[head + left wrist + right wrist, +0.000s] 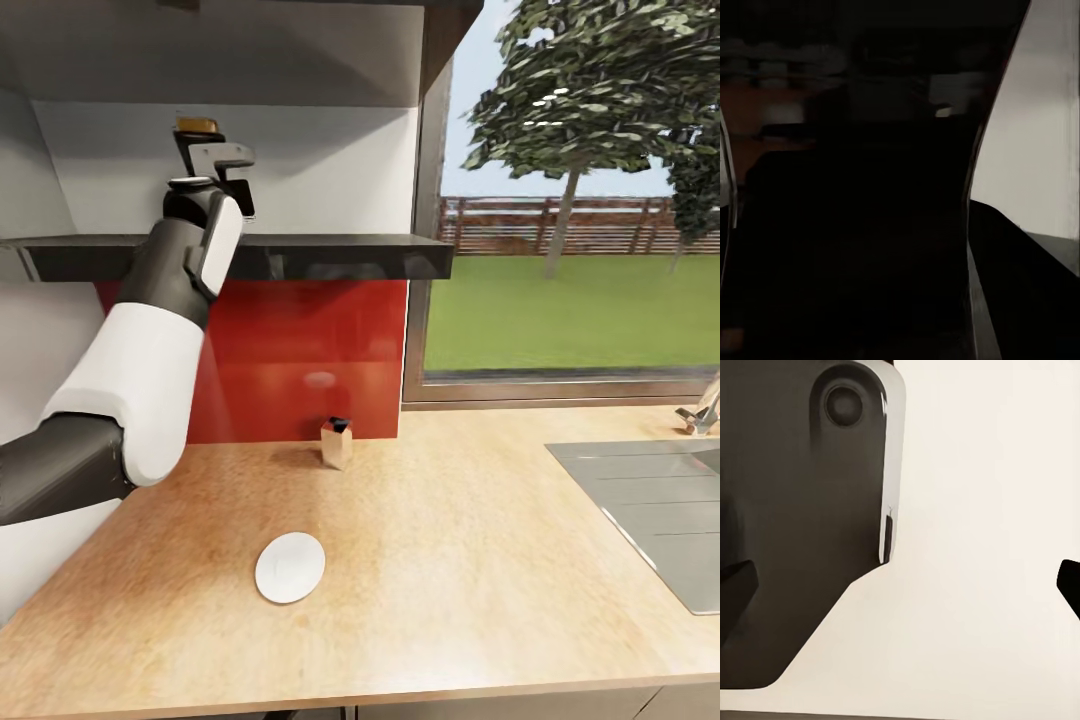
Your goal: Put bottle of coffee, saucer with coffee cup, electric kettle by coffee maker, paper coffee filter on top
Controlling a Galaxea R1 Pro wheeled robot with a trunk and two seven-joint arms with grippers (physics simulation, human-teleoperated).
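Observation:
My left arm reaches up to the dark kitchen shelf [330,256]. Its gripper [215,160] sits just under a gold-brown cap [197,124], which looks like the top of the bottle of coffee. The bottle's body is hidden behind the gripper. A dark shape [855,225] takes up most of the left wrist view, very close between the fingers, and I cannot tell whether they grip it. A white saucer [290,567] lies on the wooden countertop [450,600]. In the right wrist view my right gripper [900,585] is open, with its dark fingertips [1069,585] far apart.
A small silver container with a black top [336,442] stands at the red backsplash [300,350]. A steel sink [650,510] with a tap [705,410] is set into the counter at the right. A window [570,190] is behind it.

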